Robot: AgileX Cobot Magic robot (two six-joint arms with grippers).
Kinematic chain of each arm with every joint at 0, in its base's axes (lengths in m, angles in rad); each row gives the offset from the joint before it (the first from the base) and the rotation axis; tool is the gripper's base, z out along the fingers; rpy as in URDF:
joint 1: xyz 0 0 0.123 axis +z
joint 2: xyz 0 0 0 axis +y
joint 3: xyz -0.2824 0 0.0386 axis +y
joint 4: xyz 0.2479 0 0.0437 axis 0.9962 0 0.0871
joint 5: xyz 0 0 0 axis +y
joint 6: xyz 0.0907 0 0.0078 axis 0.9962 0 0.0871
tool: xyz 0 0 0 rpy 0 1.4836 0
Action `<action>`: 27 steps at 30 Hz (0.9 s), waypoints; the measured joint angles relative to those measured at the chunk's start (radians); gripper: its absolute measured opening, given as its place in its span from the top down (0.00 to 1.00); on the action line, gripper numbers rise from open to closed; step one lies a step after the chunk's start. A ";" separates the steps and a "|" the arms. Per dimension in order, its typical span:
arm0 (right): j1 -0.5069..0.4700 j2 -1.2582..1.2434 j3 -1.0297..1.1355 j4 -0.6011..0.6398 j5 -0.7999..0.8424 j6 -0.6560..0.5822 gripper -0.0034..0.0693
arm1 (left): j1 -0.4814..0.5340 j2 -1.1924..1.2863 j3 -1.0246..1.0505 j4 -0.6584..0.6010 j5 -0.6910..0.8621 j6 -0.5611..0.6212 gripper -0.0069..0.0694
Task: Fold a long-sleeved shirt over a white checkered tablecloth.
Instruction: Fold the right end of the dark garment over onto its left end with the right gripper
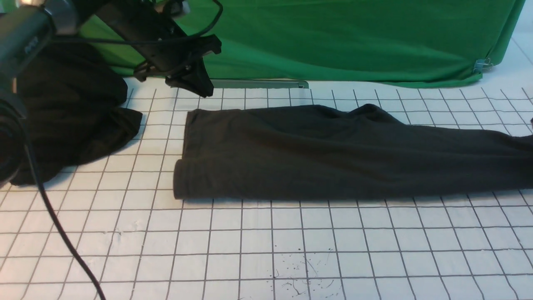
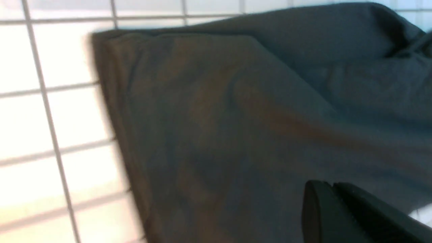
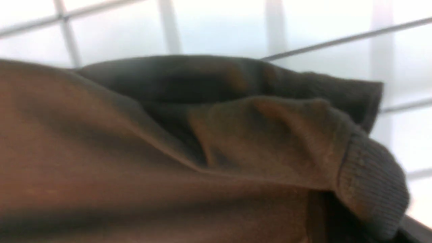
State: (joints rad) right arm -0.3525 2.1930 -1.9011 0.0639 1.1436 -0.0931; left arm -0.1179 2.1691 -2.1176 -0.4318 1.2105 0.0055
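The long-sleeved shirt lies in a folded band, centre to right, on the white checkered tablecloth. The left gripper hovers upper left; it's nearly shut. The right gripper is unseen. A shallow pinch might lift only one layer and undo the fold.

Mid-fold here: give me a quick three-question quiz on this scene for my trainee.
1. True or false: the long-sleeved shirt lies spread flat, sleeves outstretched, on the white checkered tablecloth.
2. What lies left of the shirt? A) black cloth heap B) towel C) box
3. Fill in: the right wrist view shows the sleeve's ribbed ____.
Key: 1 false, it is folded into a long band; 2 A; 3 cuff.
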 joint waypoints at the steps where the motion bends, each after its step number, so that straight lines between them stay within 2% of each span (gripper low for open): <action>1: -0.013 -0.011 -0.008 -0.003 0.008 0.002 0.94 | 0.000 -0.025 0.024 0.000 0.000 0.008 0.86; 6: -0.056 -0.097 -0.071 0.026 0.067 0.019 0.94 | 0.010 -0.203 0.254 0.005 0.005 0.103 0.86; 11: -0.019 -0.192 -0.090 0.123 0.071 0.021 0.94 | 0.057 -0.263 0.361 0.009 0.009 0.158 0.86; 13: 0.062 -0.256 -0.097 0.174 0.071 0.031 0.94 | 0.098 -0.270 0.392 0.008 0.007 0.165 0.86; 15: 0.129 -0.281 -0.099 0.186 0.068 0.053 0.94 | 0.121 -0.270 0.407 0.002 0.007 0.168 0.86; 20: 0.394 -0.274 -0.099 0.198 0.014 0.122 0.88 | 0.145 -0.270 0.420 0.001 -0.016 0.172 0.86; 21: 0.419 -0.270 -0.099 0.198 0.003 0.129 0.87 | 0.145 -0.270 0.420 0.001 -0.024 0.173 0.86; 24: 0.646 -0.202 -0.099 0.202 -0.178 0.187 0.84 | 0.145 -0.270 0.420 -0.012 -0.114 0.176 0.86; 25: 0.646 -0.202 -0.099 0.202 -0.178 0.187 0.84 | 0.145 -0.270 0.420 -0.015 -0.123 0.176 0.86; 27: 0.739 -0.160 -0.099 0.203 -0.281 0.223 0.83 | 0.145 -0.270 0.420 -0.035 -0.146 0.176 0.86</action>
State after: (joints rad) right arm 0.3866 2.0332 -2.0005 0.2672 0.8630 0.1298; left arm 0.0275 1.8995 -1.6975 -0.4672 1.0642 0.1817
